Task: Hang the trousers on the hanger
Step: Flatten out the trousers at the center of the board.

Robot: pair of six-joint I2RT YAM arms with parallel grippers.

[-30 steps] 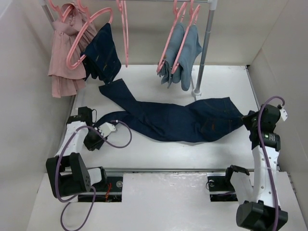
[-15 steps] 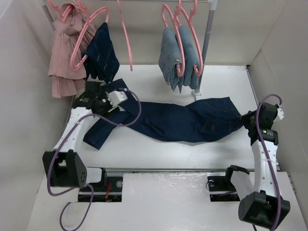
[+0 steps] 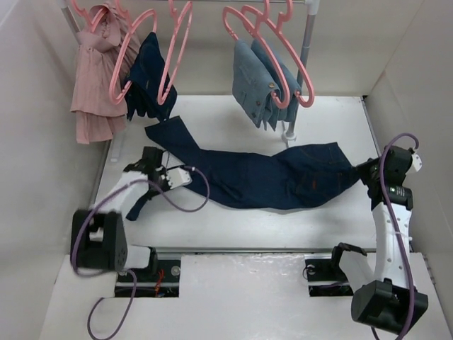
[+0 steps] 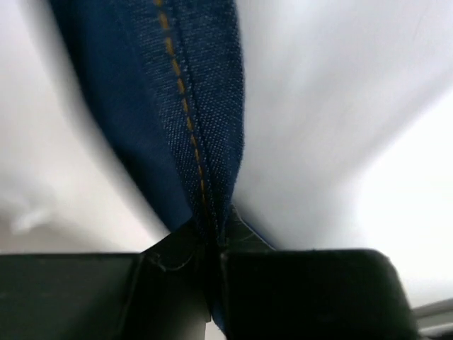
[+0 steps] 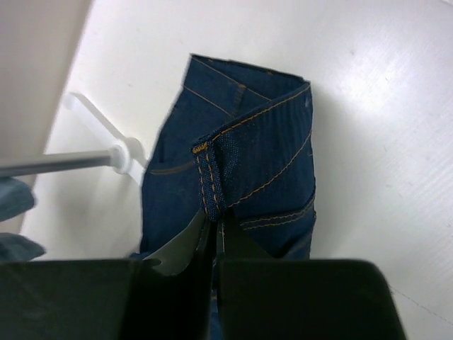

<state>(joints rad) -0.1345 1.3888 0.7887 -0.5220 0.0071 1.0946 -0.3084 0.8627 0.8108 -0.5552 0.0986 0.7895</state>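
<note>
The trousers (image 3: 269, 177), dark navy denim, lie stretched across the table, waistband to the right. My left gripper (image 3: 157, 178) is shut on a trouser leg at the left end. The wrist view shows the orange-stitched seam (image 4: 191, 142) running into the closed jaws. My right gripper (image 3: 364, 173) is shut on the waistband, pinching a belt loop (image 5: 211, 180). An empty pink hanger (image 3: 185, 28) hangs tilted on the rail at the back, above the legs' end.
On the rail hang a pink garment (image 3: 95, 78), a smaller dark navy garment (image 3: 145, 71) and light-blue jeans (image 3: 262, 85) on more pink hangers. The rack's post (image 3: 303, 64) and white foot (image 5: 117, 152) stand just behind the waistband. White walls close both sides.
My left gripper came back toward me and has shut on the trouser leg. The hangers have swung. The right gripper keeps its hold.
</note>
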